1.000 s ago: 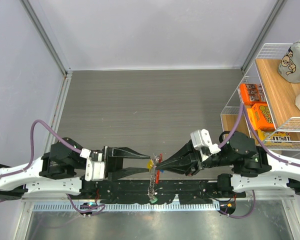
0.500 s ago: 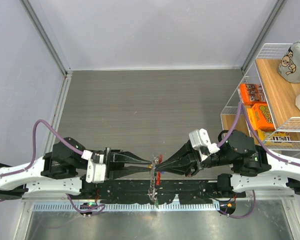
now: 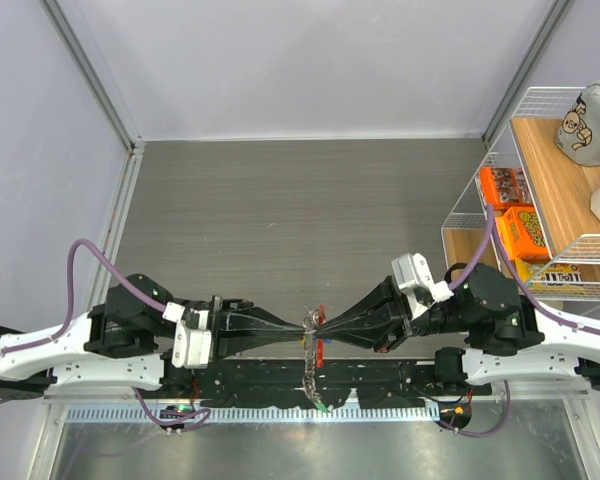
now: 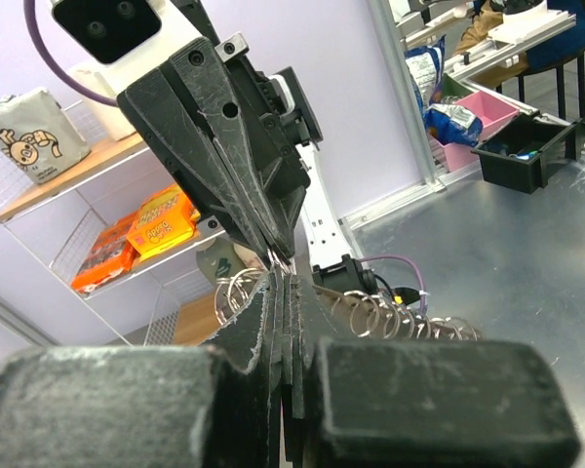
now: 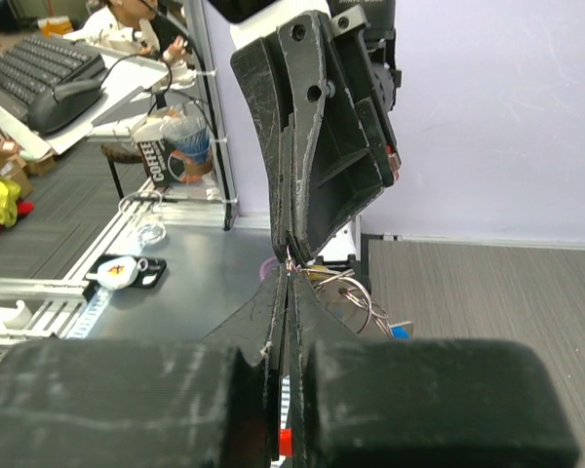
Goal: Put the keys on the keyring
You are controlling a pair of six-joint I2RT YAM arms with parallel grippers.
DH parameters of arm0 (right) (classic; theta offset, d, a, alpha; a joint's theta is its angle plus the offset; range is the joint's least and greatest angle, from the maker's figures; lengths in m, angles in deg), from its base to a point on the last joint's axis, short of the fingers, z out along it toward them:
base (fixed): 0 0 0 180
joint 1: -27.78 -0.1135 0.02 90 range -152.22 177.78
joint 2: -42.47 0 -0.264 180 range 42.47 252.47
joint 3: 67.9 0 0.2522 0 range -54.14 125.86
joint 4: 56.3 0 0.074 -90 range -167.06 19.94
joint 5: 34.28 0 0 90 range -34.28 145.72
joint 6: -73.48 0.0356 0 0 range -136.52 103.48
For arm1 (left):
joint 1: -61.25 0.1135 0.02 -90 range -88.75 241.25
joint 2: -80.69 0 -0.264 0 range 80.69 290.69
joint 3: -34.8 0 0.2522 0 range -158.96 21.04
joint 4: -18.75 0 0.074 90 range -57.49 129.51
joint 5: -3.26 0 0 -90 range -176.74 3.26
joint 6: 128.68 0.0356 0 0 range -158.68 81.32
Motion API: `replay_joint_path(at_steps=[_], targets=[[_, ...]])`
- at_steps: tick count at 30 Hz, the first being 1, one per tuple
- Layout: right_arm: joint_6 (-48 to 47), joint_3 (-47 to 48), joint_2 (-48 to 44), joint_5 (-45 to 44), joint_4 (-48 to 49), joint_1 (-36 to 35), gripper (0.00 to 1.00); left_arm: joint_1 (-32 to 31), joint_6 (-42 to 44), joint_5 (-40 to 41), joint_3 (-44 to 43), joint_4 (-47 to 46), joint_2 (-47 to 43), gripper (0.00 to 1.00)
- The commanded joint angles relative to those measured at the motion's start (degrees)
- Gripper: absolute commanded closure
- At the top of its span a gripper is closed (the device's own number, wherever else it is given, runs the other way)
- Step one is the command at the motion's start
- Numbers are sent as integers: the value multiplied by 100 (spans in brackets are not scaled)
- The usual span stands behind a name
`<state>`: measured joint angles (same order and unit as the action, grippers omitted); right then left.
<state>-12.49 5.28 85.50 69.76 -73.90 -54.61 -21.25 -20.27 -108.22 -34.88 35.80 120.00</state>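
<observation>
Left fingers [image 3: 270, 323] snapped shut beside keyring [image 3: 309, 365], catch unclear | right fingers [image 3: 355, 320] stayed shut, pinching keyring | threading keys [image 3: 321, 350] needed it steady.

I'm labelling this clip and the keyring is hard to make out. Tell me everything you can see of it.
The keyring is thin silvery wire loops joined to a short chain of metal links. It hangs between the arms, pinched by the shut right gripper; the shut left gripper meets it tip to tip, its hold hidden. The chain dangles, a green tag at its end.
</observation>
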Motion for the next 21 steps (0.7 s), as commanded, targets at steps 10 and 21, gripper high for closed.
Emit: replay_joint_path(at_steps=[10,21], targets=[[370,-703,-497,-1070,2282,-23,95,-12,-128,91,266,-751,-99,100],[441,-810,-427,-974,2520,-14,95,-3,-154,196,178,-760,-37,99]])
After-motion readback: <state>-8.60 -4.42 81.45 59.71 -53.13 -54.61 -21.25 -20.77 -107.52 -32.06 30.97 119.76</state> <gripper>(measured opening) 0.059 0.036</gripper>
